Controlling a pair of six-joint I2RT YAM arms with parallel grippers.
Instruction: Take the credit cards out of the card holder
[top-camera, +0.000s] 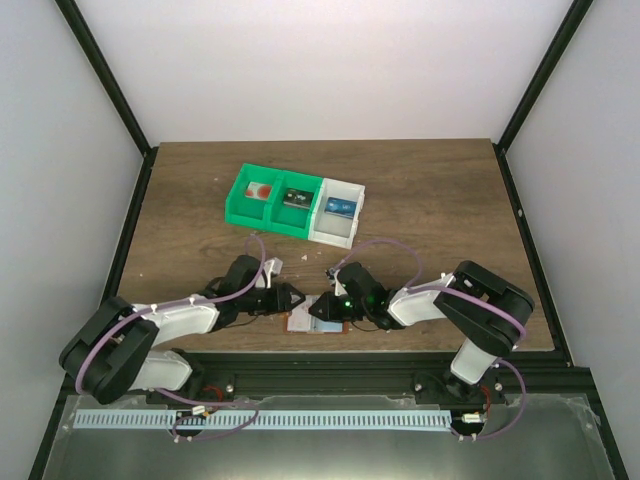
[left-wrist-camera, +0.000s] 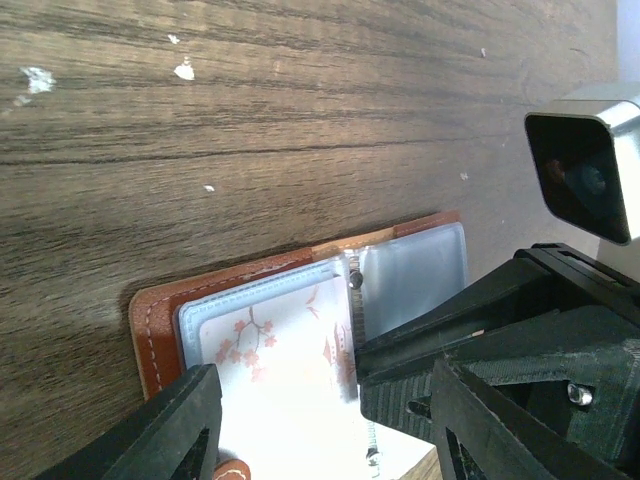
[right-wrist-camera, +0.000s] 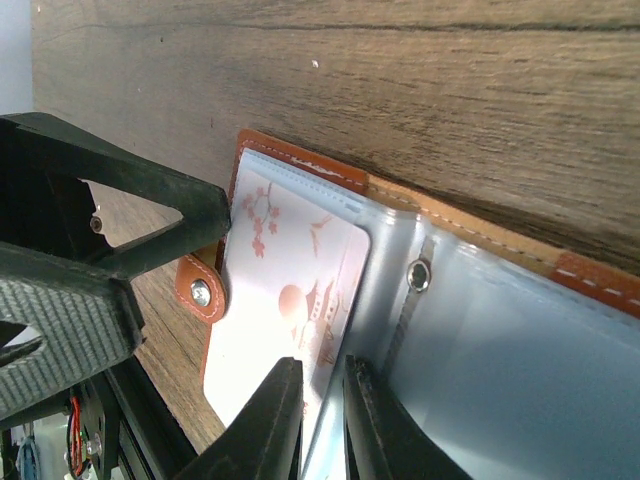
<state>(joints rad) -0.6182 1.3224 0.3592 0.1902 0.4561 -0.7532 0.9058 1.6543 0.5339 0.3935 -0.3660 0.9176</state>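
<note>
A brown wooden surface (top-camera: 420, 190) is lying between white walls in the top view, with a green-and-white bin (top-camera: 260, 222) sitting toward 12 o'clock. At 6 o'clock from the bin, near the front edge, the card holder (top-camera: 330, 326) is lying open. The left hand (top-camera: 298, 298) is reaching it from 9 o'clock and the right hand (top-camera: 316, 310) from 3 o'clock, their tips almost meeting.

In the left wrist view the card holder (left-wrist-camera: 155, 325) is lying at 6 o'clock, showing a pale card (left-wrist-camera: 285, 350) printed with pink blossoms. The left hand (left-wrist-camera: 325, 400) is standing open, its fingers (left-wrist-camera: 175, 430) spread wide either side of the card, gripping nothing. The right hand (left-wrist-camera: 440, 340) is coming in from 4 o'clock.

In the right wrist view the pale card (right-wrist-camera: 300, 290) is lying partly in a clear pocket, its lower end reaching past the leather edge (right-wrist-camera: 300, 165) toward 7 o'clock. The right hand (right-wrist-camera: 322, 375) is holding its fingers (right-wrist-camera: 270, 420) nearly together, seemingly nipping the pocket's edge. The left hand (right-wrist-camera: 130, 230) is filling 9 o'clock.
</note>
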